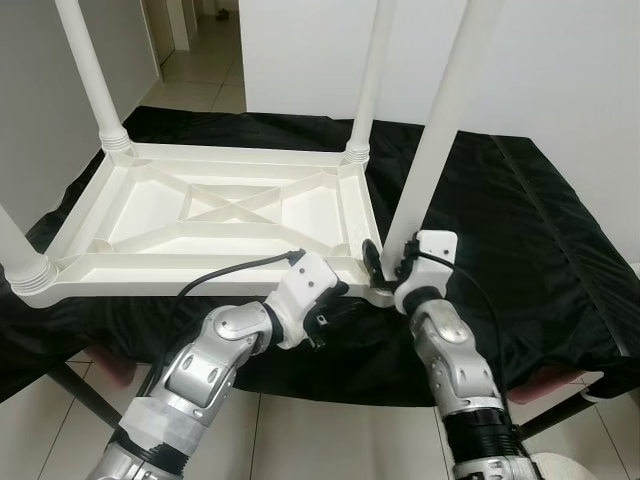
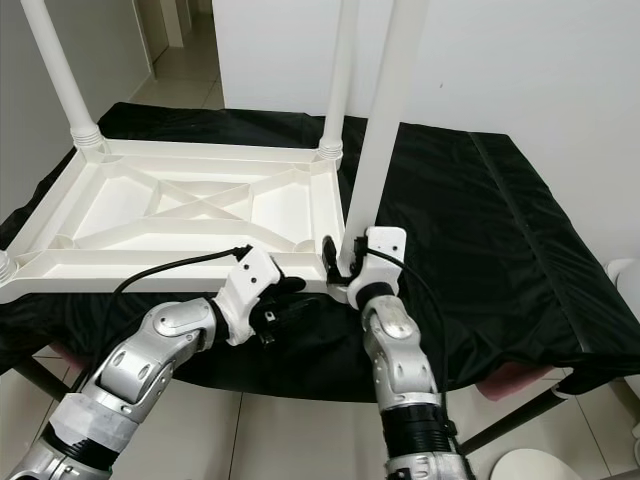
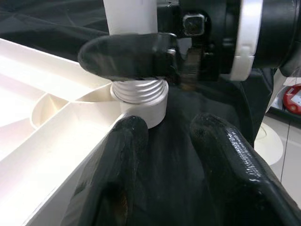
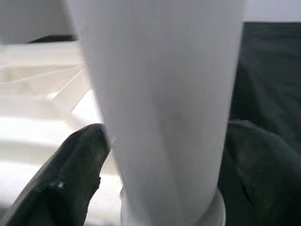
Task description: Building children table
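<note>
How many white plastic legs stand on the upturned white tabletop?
4: far-left leg, far-right leg, near-left leg, and the near-right leg, which the right gripper clasps at its base. The white tabletop hides none.

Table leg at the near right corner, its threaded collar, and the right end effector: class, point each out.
table leg (image 1: 440,130), left eye view, mid shaft.
threaded collar (image 3: 139,90), left wrist view, ridged band.
right end effector (image 1: 392,265), left eye view, between fingertips.

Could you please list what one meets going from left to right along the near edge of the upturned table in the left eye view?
Near-left table leg → left gripper → right gripper gripping the near-right table leg.
</note>
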